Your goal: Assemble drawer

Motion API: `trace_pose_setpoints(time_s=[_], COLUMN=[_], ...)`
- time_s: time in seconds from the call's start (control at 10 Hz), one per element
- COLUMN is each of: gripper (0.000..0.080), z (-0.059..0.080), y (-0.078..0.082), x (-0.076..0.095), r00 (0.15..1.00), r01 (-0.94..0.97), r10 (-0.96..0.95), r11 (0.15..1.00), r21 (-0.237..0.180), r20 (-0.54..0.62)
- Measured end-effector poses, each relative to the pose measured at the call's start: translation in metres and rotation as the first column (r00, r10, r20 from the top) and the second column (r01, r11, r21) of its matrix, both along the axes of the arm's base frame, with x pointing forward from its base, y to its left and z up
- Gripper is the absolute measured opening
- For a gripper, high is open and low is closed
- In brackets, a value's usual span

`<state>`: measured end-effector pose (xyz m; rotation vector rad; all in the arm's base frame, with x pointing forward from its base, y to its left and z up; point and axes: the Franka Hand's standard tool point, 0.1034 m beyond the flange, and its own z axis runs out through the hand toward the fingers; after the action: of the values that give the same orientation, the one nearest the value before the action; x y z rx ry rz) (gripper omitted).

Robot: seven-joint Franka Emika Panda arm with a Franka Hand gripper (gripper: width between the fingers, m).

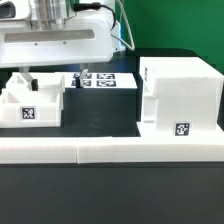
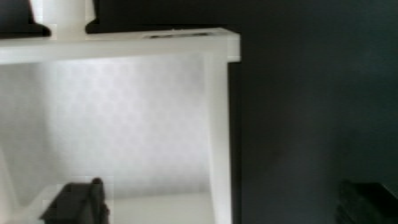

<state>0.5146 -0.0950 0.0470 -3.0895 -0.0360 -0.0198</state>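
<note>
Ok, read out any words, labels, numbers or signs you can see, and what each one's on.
No readable words, numbers or brands in either view.
housing: one black-and-white square tag, a pattern, not text.
tray: one similar tag, no text.
marker board: several such tags, too small to make out.

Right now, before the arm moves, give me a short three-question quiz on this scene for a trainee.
1. True or false: the gripper is shut on the housing.
2. In the exterior view, where does the housing stand? A: at the left. B: at the right. C: on the marker board.
3. Fill in: in the wrist view, one wall of a ____ shows between the fingers.

Key: 1 false, the gripper is open and away from the housing. 2 B. 3 tray.
</note>
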Motion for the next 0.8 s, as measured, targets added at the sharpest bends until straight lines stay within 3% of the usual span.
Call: trace_pose_setpoints(time_s=[0.2, 0.8], gripper=[0.0649, 0.0649], z=[-0.016, -0.037], y=[0.000, 0.006], x=[-0.005, -0.011], r00=[1.000, 0.999], r01=[-0.003, -0.043], r10=[0.003, 0.043], r11=[1.000, 0.998], r21=[-0.017, -0.034], r20=[0.003, -0.004])
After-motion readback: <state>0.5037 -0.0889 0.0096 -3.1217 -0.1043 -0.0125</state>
